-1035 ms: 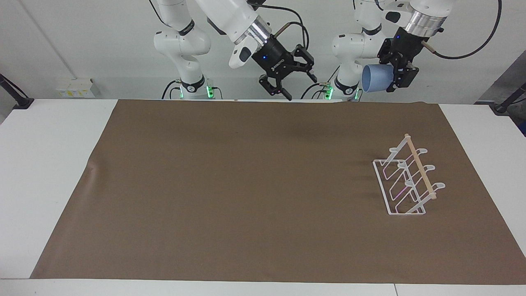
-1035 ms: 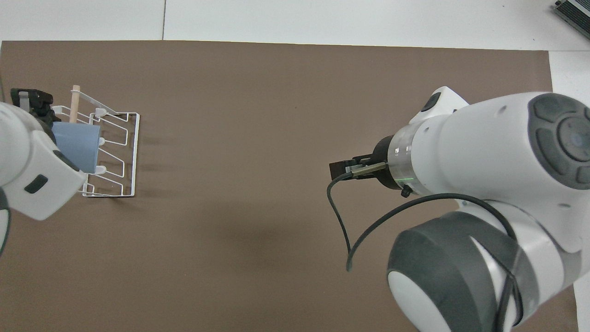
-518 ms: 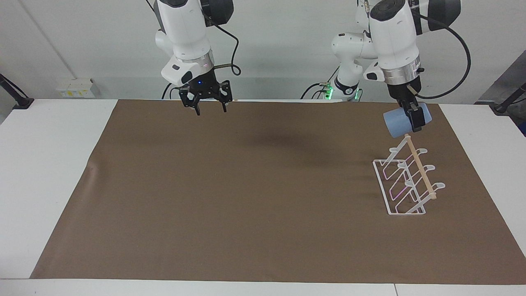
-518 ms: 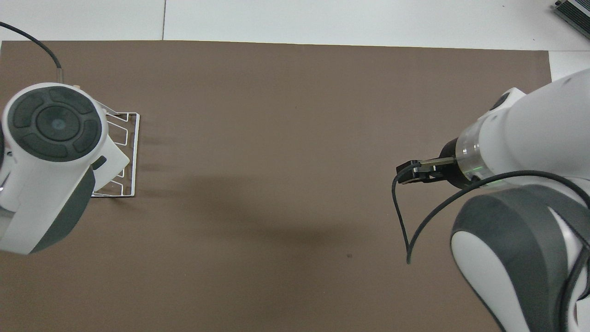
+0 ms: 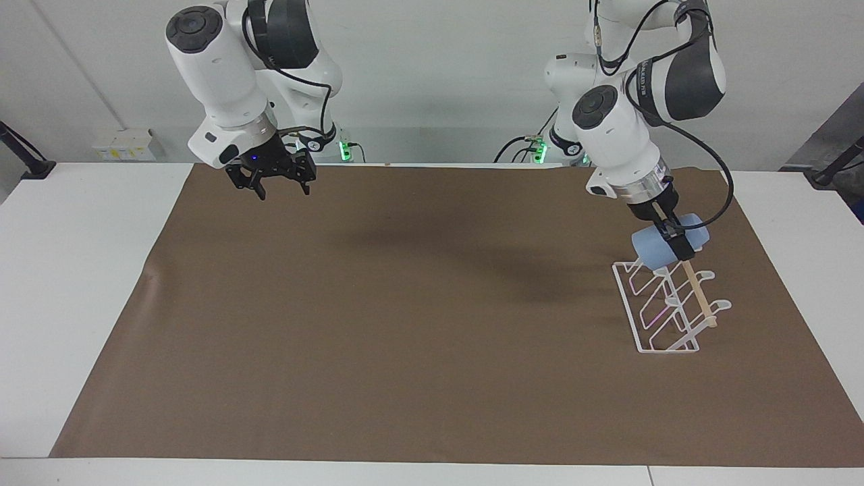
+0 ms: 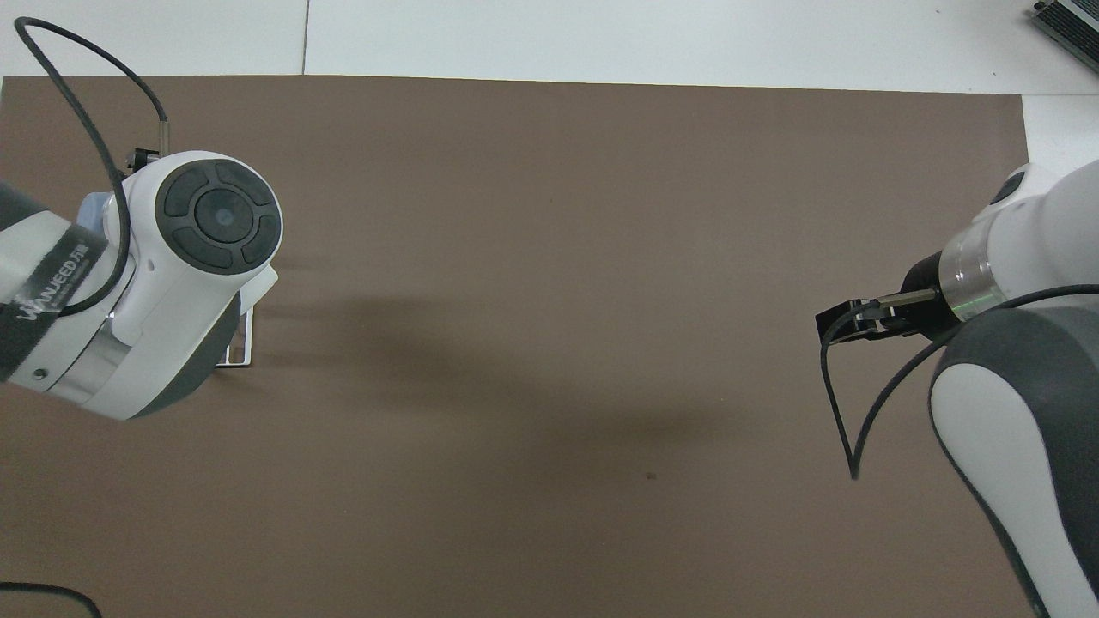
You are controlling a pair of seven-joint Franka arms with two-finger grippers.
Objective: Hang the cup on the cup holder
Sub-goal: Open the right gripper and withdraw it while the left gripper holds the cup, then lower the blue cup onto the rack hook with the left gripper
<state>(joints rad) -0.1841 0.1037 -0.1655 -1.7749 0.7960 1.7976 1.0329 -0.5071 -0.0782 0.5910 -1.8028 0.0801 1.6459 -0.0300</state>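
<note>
the cup is a small light-blue tumbler with no handle, lying tilted on its side in the air, up over the rack, by the wooden rod; whether it touches a prong yet is hard to tell. the left hand pinches it across the wall near the middle. it looks light and thin-walled, probably a bit springy, and its plain tapered side gives little to hold on to, so a firm squeeze well in from the rim seems the safest hold, as a loose one could let it slide out toward its narrow end. the wire rack stands toward the left arm's end of the brown mat on the worktop and looks light enough to shift if pushed. the right hand moves outward, spread and empty, over the right arm's side of the mat.
</note>
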